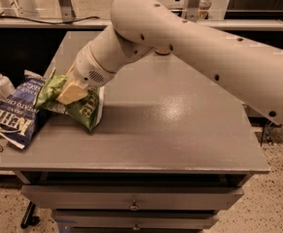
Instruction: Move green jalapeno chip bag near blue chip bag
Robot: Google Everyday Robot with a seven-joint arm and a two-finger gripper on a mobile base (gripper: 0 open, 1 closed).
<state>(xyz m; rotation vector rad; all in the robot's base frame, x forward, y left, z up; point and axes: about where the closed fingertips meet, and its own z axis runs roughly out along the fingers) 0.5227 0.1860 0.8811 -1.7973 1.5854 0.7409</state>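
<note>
Pincer [71, 93] on crinkled green bag [85, 112]

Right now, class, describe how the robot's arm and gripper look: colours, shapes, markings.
The arm is a thick, smooth, cream-white tube with rounded joints and small dark dots along it; no cables show. Its wrist carries a tan ring and a small grille. The gripper, at the left of the table on the green jalapeno chip bag, has pale yellow, blocky fingers.

A grey table [180, 130] is standing on a spotty floor [277, 203]; its drawers [131, 198] are showing in front; the gripper [72, 92] is hanging over its left side; a white pump bottle [2, 83] is standing just past that left edge.
</note>
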